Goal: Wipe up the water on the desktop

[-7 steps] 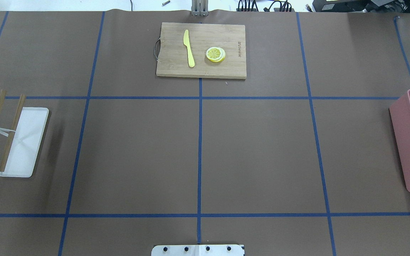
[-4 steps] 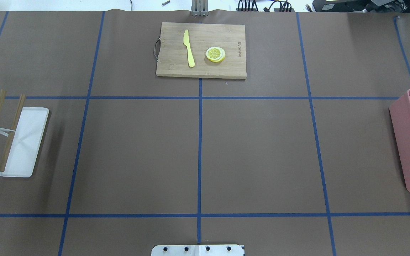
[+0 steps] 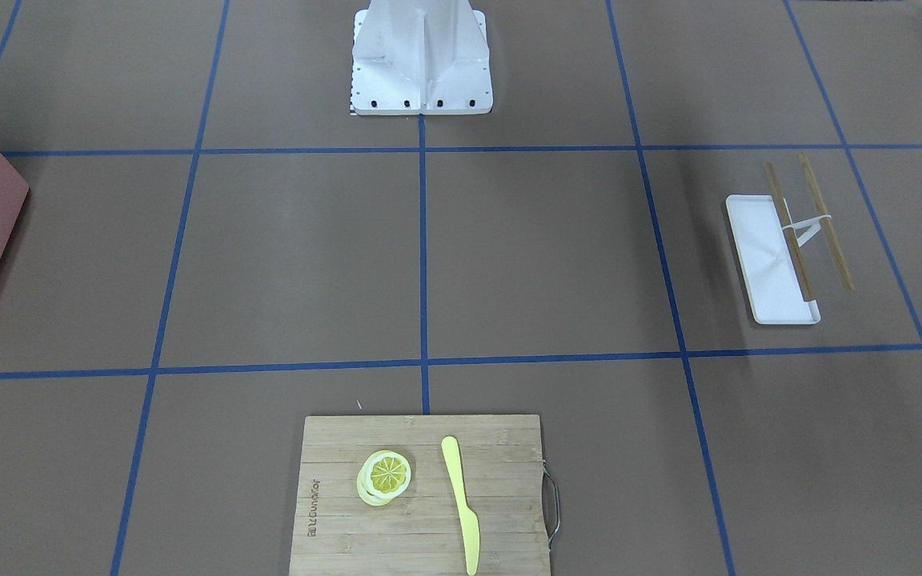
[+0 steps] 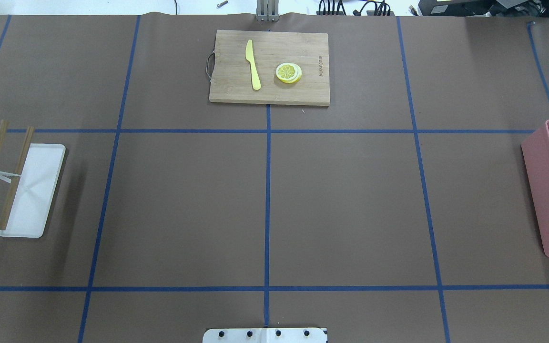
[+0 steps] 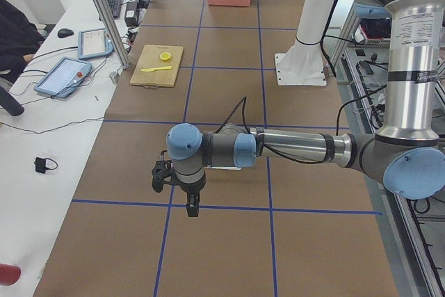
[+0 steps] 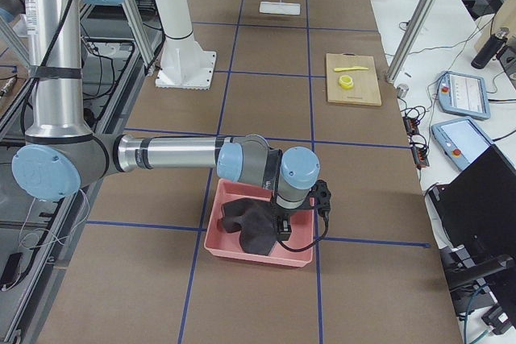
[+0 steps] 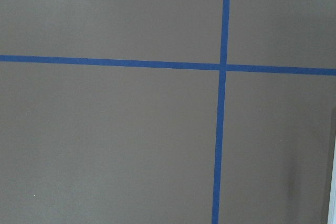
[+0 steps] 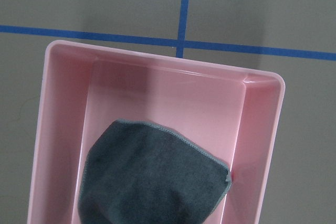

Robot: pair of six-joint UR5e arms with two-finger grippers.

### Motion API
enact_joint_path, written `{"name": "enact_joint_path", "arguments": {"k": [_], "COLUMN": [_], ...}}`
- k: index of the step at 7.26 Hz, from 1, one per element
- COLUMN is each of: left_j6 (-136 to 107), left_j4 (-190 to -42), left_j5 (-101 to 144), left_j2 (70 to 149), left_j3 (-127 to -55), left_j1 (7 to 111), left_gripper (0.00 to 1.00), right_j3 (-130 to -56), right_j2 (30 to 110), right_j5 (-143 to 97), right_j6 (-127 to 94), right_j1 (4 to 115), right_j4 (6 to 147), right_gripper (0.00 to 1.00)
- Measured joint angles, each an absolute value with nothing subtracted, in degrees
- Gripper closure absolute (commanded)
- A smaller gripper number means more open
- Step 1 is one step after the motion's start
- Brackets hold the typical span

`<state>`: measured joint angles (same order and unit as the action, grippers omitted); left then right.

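The desktop (image 4: 350, 205) is a matte brown surface split by blue tape lines; I see no water on it in any view. A dark grey cloth (image 8: 152, 179) lies in a pink bin (image 8: 157, 61) at the table's right end (image 4: 541, 190). My right gripper (image 6: 280, 227) hangs over the cloth in the bin, and I cannot tell if it is open or shut. My left gripper (image 5: 192, 208) hangs above the desktop near a tape crossing at the left end, and I cannot tell its state. Neither wrist view shows fingers.
A bamboo cutting board (image 4: 303, 90) at the far middle holds a yellow knife (image 4: 253, 64) and lemon slices (image 4: 288, 73). A white stand (image 4: 34, 190) with two wooden bars (image 4: 15, 181) lies at the left. The robot base (image 3: 421, 56) stands at the near edge.
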<state>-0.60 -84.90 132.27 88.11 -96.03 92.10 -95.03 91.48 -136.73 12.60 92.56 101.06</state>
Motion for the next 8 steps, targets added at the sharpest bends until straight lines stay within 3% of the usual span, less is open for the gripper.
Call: {"name": "enact_joint_path", "arguments": {"k": [8], "left_j6": [-0.8], "left_j4": [-84.8], "left_j5": [132.3], "left_j2": [88.2], "left_j3": [-95.8], "left_j1": [92.0], "left_gripper": [0.02], "right_j3": [-94.3], "right_j2": [91.4], "right_j5": [-137.0], "right_j6": [12.2], "right_j1": [92.5], "right_j4": [99.6], "right_gripper": [0.0]}}
